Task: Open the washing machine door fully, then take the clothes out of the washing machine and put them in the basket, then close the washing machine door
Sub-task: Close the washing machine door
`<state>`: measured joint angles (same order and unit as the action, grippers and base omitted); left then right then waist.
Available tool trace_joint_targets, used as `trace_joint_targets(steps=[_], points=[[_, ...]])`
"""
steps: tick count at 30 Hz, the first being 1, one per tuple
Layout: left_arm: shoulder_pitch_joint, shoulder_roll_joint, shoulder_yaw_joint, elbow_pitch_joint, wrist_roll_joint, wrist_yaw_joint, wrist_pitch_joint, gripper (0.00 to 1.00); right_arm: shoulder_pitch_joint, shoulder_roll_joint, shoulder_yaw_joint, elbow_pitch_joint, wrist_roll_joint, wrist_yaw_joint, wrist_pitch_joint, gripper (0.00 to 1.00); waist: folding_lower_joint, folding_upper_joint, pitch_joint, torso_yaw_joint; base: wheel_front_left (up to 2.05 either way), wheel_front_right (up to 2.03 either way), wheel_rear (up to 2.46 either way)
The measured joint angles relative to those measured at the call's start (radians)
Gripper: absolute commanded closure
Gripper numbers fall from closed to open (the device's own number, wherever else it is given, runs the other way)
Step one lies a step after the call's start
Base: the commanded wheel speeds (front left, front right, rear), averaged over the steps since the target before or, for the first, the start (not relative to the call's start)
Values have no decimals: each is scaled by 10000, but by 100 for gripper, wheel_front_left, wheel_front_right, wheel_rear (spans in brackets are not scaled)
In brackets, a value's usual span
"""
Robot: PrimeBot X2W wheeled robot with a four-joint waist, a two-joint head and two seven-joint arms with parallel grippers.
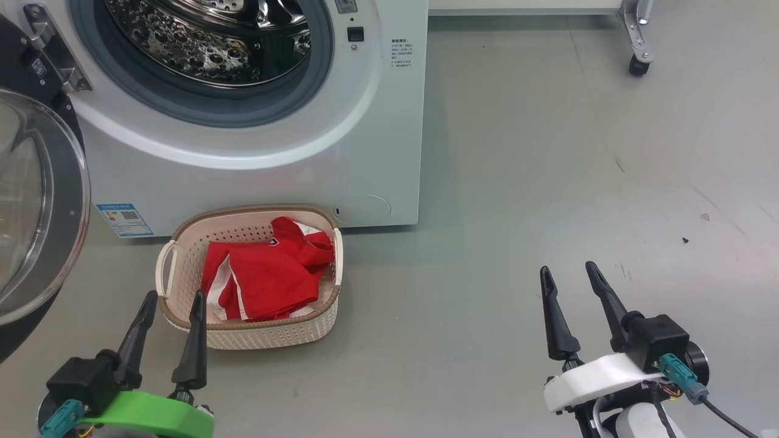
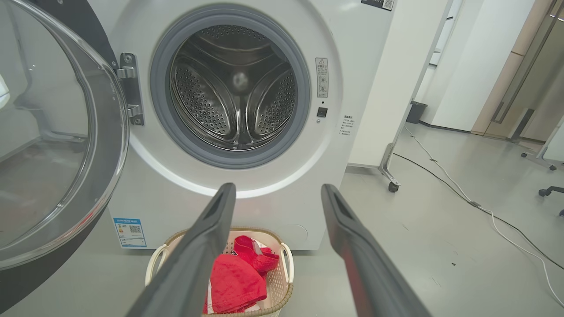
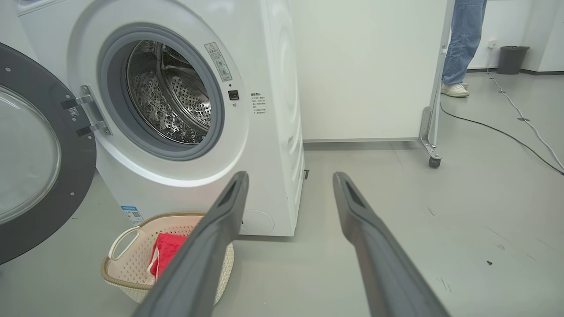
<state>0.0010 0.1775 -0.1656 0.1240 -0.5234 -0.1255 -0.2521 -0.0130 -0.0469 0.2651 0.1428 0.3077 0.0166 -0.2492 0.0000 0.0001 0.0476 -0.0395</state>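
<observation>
Nearest, the left gripper (image 1: 174, 296) hangs with its jaws wide apart and empty, just before the near rim of the basket (image 1: 274, 334). The right gripper (image 1: 567, 269), likewise spread and holding nothing, hovers over bare floor (image 1: 517, 201) well off to the right. The basket stands on the floor, its far rim close against the foot of the washing machine (image 1: 377, 152), and the red clothes (image 1: 268, 277) lie crumpled inside it. Above, the drum (image 1: 207, 42) shows bare perforated metal. The door (image 1: 78, 201) hangs swung open on the machine's left side. Farther back, a person's legs (image 3: 462, 44) stand beyond a white wheeled panel (image 3: 365, 66).
</observation>
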Motion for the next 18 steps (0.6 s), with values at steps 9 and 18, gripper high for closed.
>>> trace_joint_targets(steps=[9, 18], points=[[-3, -50, -132, 113, 0, 0, 0, 0, 5, 4, -151, -155, -6, -13, 0, 0, 0, 0, 117, 338, 0, 0, 0], [-44, -50, -113, 230, 0, 0, 0, 0, 2, 2, -67, -240, -12, -17, 0, 0, 0, 0, 421, 1023, 0, 0, 0]])
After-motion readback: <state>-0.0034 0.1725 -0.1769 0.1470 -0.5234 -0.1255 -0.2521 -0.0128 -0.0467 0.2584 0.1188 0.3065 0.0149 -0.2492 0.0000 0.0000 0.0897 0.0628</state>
